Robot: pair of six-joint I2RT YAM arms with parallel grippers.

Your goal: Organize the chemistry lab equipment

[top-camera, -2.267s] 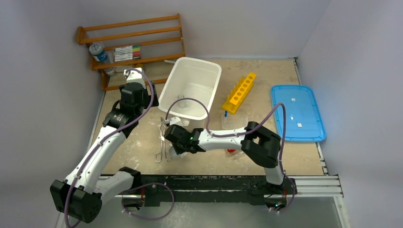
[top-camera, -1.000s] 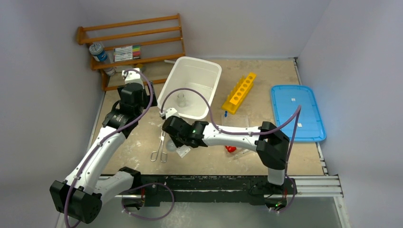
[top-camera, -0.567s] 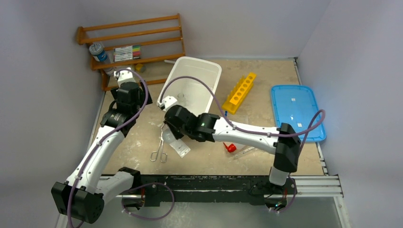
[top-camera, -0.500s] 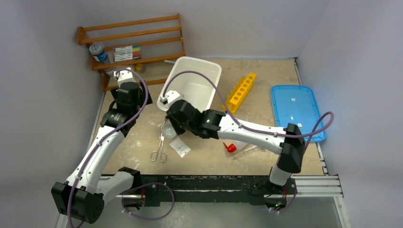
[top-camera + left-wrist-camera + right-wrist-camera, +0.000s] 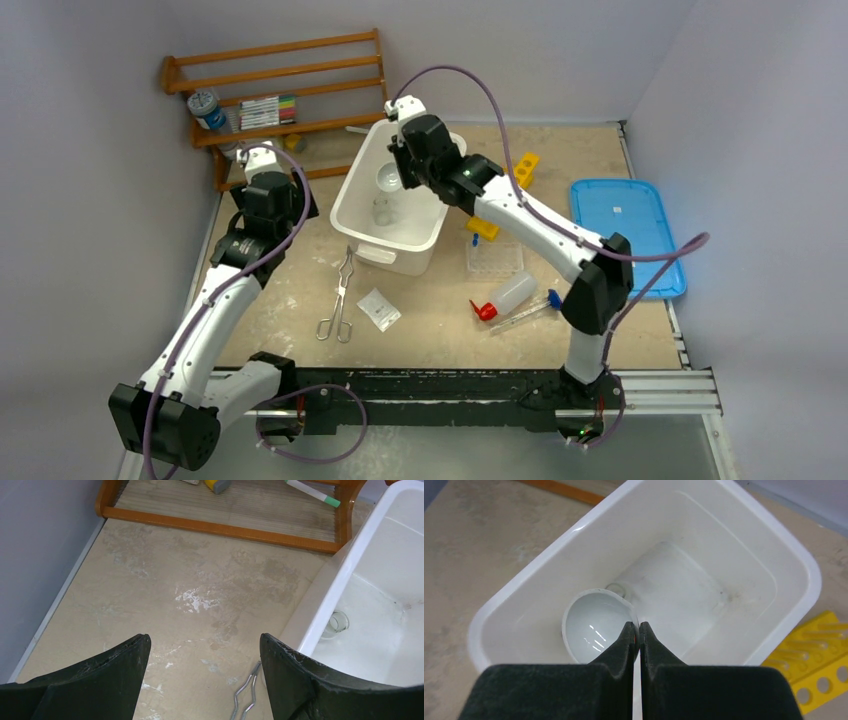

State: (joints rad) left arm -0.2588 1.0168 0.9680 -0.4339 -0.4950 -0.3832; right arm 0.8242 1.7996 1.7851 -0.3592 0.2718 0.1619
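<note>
Swung up from beside the tongs [image 5: 342, 290], the right tool [image 5: 639, 627] now hangs over the white tub [image 5: 744, 540], pinched shut on the round clear dish [image 5: 594, 625] by its rim. The left tool [image 5: 205, 645] gapes wide, empty, above the sandy bench [image 5: 200, 570].

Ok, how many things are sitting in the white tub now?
1: the small glass jar on the tub floor. The right gripper holds a clear dish over it, hiding part of the floor.
</note>
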